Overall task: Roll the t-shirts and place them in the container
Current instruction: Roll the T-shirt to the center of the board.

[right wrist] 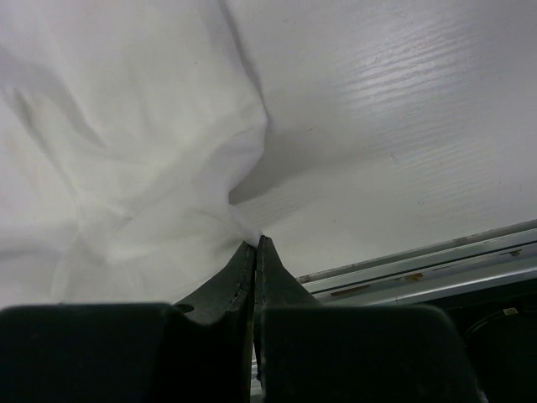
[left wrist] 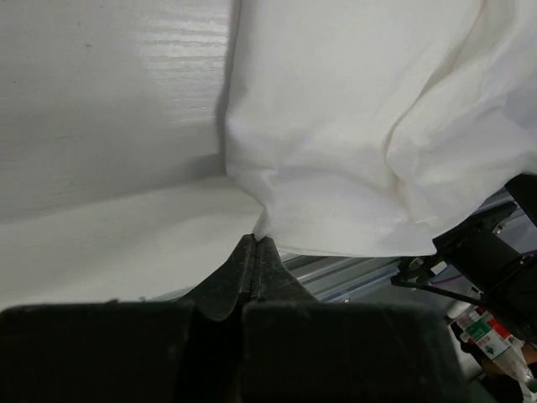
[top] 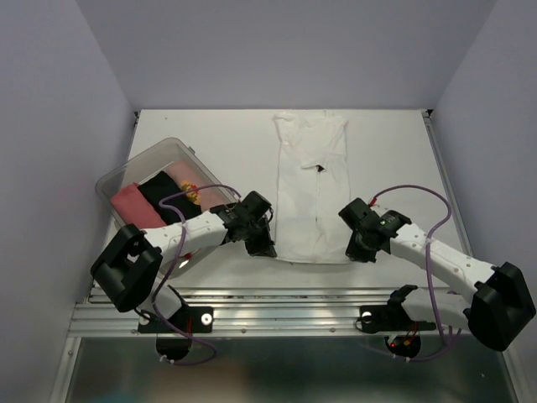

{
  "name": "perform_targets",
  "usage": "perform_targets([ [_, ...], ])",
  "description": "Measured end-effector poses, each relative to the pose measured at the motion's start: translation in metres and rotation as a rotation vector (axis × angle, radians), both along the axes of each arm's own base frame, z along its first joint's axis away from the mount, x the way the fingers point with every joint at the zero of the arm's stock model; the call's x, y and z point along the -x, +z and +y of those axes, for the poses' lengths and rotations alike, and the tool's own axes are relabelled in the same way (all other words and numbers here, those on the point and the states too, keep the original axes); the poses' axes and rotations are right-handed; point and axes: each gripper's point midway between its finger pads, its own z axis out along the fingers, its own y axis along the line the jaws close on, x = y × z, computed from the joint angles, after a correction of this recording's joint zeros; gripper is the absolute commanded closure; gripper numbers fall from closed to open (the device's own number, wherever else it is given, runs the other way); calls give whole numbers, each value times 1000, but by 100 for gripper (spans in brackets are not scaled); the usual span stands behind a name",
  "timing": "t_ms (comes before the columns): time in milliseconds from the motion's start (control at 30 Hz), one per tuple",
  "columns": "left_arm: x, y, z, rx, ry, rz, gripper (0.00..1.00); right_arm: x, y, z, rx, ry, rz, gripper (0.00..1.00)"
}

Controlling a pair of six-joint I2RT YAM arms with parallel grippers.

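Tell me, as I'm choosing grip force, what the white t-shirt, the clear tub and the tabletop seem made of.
White t-shirt: thin soft knit cloth, probably cotton, matte; it creases and bunches in soft folds.
Clear tub: transparent plastic, glossy; the table shows through its walls.
Tabletop: hard smooth white board, slight sheen with light streaks; laminate or plastic, unclear.

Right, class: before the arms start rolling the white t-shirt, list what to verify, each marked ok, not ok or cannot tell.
1. Left gripper shut on the white t-shirt's near left corner: ok.
2. Right gripper shut on its near right corner: ok.
3. Shirt folded into a long strip: ok.
4. Clear tub apart from the shirt: ok.
5. Every layer caught in each pinch: cannot tell.
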Motion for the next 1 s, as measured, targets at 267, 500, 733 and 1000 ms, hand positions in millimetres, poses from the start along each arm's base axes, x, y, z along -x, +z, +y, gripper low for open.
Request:
perform_targets([
  [267,-11,-6,-2,-24,16,-6,100,-15,2,-1,48,7,-29,98],
  [500,-17,-7,-2,-34,27,-22,100,-24,-2,-4,89,13,-38,98],
  [733,-21,-16,1,-70,37,-28,100,-34,-5,-8,125,14,-55,92],
  [1000,-39,-14,-7,-89,32,-70,87,-50,-3,-10,145,7,-89,81],
])
